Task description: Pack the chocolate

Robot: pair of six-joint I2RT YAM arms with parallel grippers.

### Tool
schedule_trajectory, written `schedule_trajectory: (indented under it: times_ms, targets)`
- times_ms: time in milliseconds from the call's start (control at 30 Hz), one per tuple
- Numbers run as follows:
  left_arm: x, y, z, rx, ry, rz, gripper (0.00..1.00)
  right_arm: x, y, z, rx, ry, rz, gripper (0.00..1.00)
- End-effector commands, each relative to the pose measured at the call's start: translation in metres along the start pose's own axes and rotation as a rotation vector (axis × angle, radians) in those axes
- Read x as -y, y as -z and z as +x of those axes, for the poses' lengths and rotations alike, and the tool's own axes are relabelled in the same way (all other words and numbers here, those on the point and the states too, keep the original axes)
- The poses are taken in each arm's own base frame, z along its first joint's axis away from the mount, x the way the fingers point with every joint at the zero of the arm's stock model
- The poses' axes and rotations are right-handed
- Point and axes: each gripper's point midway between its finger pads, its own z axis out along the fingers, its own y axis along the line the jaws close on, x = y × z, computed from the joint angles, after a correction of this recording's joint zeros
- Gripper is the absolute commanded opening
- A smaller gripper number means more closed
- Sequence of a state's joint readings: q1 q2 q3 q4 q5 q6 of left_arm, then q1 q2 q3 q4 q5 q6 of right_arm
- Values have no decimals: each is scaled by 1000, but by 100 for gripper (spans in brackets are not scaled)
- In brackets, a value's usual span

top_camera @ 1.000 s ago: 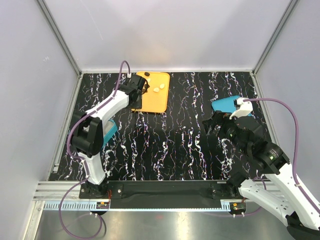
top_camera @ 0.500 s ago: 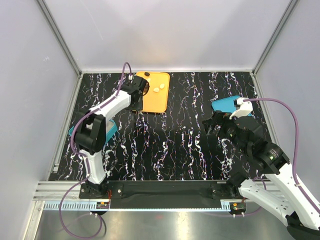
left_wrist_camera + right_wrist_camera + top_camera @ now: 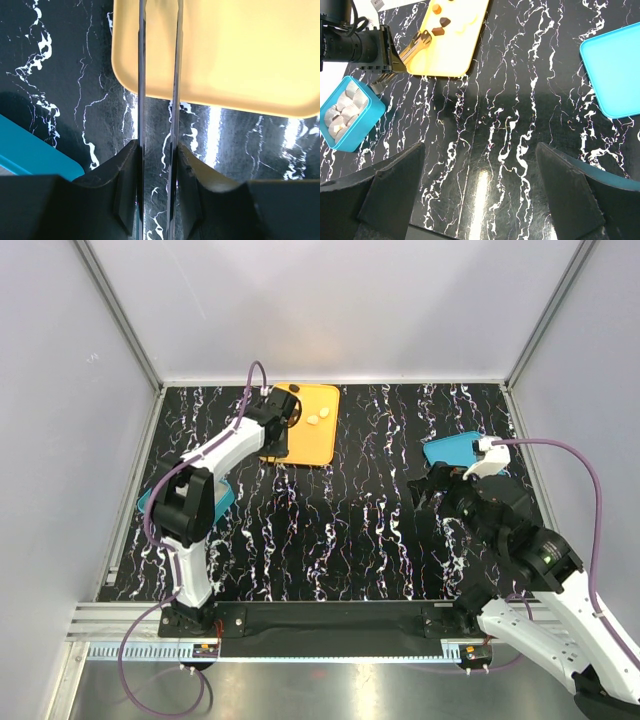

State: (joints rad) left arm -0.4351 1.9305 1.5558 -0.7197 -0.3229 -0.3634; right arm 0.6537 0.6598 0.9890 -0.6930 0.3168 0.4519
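A: The left claw (image 3: pixel 426 36) hangs over the near corner of the orange tray (image 3: pixel 450 60). Its two thin blades stand a narrow slit apart, with nothing between them along the stretch the wrist camera shows.

B: And the tips?

A: They run off the top of that view, so I can't quite vouch for the very ends. From the other wrist they look bare.

B: Where is the chocolate (image 3: pixel 438 32)?

A: On the tray, farther in than the blades. The nearest dark piece lies just beyond the tips, almost on the line they point along. The pale pieces (image 3: pixel 465 25) sit a little past it, off to the side.

B: Which arm should take it?

A: The left, I'd judge. The right claw (image 3: pixel 480 145) gapes wide and holds nothing, well apart across the worktop (image 3: pixel 520 100). The teal box (image 3: pixel 362 132) waits behind the left claw.
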Motion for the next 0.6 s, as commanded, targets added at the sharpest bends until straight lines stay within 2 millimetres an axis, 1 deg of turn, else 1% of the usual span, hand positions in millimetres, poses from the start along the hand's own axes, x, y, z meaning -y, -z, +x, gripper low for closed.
schedule_trajectory:
  times_ms: [0,33,133,167,233,267,333,367,467,500,567]
  targets:
    - [7,44,-38,118,32,72,32,-2,2,-11,49,-20,-3,100]
    - [8,55,-41,133,40,96,32,-2,3,-10,49,-20,-7,100]
    - [7,73,-39,132,50,124,31,-2,6,-11,58,-27,-14,100]
    - [3,86,-39,145,62,130,31,-1,6,-10,58,-26,-12,100]
    - [-7,94,-34,139,76,109,31,0,7,-9,61,-28,-14,100]
    - [-16,106,-29,131,88,93,31,0,7,-8,58,-26,-17,100]
    - [-26,117,-23,126,103,75,31,-1,9,-8,63,-29,-27,100]
    - [-34,130,-18,128,124,77,31,0,9,-6,59,-25,-28,100]
    - [-53,139,6,81,177,85,30,0,11,-5,65,-25,-40,100]
    - [-63,148,18,82,197,93,30,-1,12,-6,71,-27,-45,100]
    - [-79,155,31,67,240,93,30,-1,13,-5,73,-20,-53,100]
